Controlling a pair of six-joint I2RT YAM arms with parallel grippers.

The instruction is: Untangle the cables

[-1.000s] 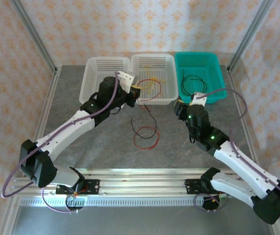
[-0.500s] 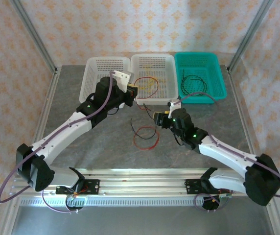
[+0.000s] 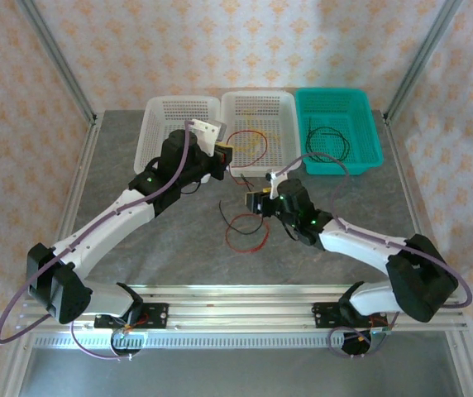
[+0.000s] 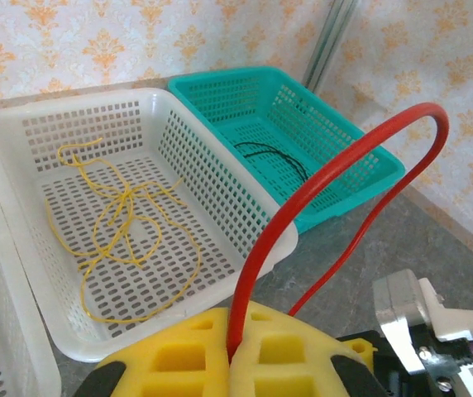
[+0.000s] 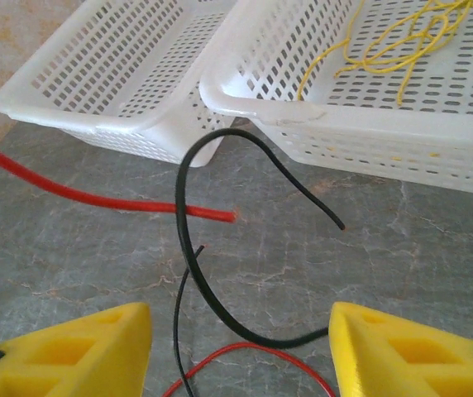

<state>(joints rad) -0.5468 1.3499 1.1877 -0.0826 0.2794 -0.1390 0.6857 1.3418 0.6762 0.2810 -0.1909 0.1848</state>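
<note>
The left gripper (image 3: 226, 155) is hanging over the near left corner of the middle white basket (image 3: 284, 103). Its yellow fingers (image 4: 179, 356) are pressing tight together on the red cable (image 4: 336, 165). From that grip the red cable is arching up and to the right, then dropping to a free end; on the grey table (image 3: 369, 198) another red cable is lying in loose loops (image 3: 245, 236) near the middle, on the near side of the baskets.

The right gripper (image 3: 257, 203) is sitting low over the table just right of those loops, pointing left and far. Its two yellow fingers (image 5: 63, 351) are standing well apart with nothing clamped between them. Ahead of that gap, the black cable on the table (image 5: 188, 248) is curling up in a hook with its tip free, and a curve of red cable is lying under it. One red end (image 5: 220, 215) is crossing the hook from the left, with its tip inside it.

Three baskets are lining the far side of the table, side by side. The left white basket (image 3: 155, 136) is partly covered by the left arm. The yellow cable (image 4: 121, 223) is lying loose in the middle white basket. The teal basket (image 3: 370, 124) is on the right, and the second black cable (image 3: 327, 142) is coiling inside it. Orange-patterned wallpaper is lining the walls behind.
</note>
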